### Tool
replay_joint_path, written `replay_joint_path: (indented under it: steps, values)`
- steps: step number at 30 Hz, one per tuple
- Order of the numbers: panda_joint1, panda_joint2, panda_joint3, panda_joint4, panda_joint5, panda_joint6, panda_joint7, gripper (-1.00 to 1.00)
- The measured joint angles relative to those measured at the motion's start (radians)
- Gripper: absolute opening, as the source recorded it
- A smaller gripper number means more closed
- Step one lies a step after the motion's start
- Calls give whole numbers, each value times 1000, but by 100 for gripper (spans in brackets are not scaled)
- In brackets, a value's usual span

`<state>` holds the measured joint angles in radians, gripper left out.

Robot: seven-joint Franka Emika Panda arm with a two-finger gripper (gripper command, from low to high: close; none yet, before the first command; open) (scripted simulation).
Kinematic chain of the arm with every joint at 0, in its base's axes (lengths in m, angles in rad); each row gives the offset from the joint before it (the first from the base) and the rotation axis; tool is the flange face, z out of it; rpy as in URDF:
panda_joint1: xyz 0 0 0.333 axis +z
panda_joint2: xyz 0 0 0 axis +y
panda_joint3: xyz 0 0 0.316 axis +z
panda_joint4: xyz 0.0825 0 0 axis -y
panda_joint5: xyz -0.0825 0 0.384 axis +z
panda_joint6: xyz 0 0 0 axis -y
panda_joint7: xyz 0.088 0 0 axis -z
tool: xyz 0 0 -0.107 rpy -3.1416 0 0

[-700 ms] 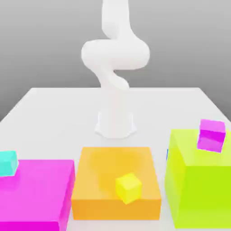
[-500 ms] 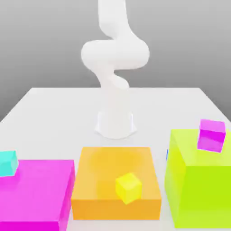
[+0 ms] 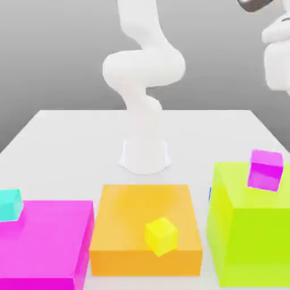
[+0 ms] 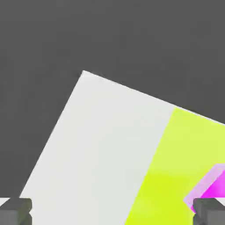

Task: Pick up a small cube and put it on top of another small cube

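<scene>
Exterior view: our arm (image 3: 144, 68) is raised; the magenta cube (image 3: 265, 169) sits atop the lime block (image 3: 249, 226); a blue sliver (image 3: 210, 193) peeks behind it.

Hand view: our gripper (image 4: 112, 213) is spread, empty. We judge we're approaching; next, locate the blue cube.

We see a white tabletop (image 3: 68, 147) against a grey backdrop. Three big blocks sit in a row along its near edge. At the exterior view's left is a flat magenta block (image 3: 45, 241), with a small cyan cube (image 3: 10, 204) resting on its far left corner. In the middle is an orange block (image 3: 130, 218) carrying a small yellow cube (image 3: 161, 235), turned at an angle. At the right stands a taller lime-green block (image 3: 249, 238).
</scene>
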<state>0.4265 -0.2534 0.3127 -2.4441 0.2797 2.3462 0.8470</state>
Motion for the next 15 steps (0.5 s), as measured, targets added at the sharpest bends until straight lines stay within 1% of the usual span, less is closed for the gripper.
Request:
replay_joint_path:
  steps: [3,6,14,15]
  values:
    - [39,93,56,-58,-29,41,24,0]
    - [79,182,102,-122,-82,90,64,0]
    - [8,226,89,-402,-249,381,168,0]
    - [1,217,87,-437,-247,422,174,0]
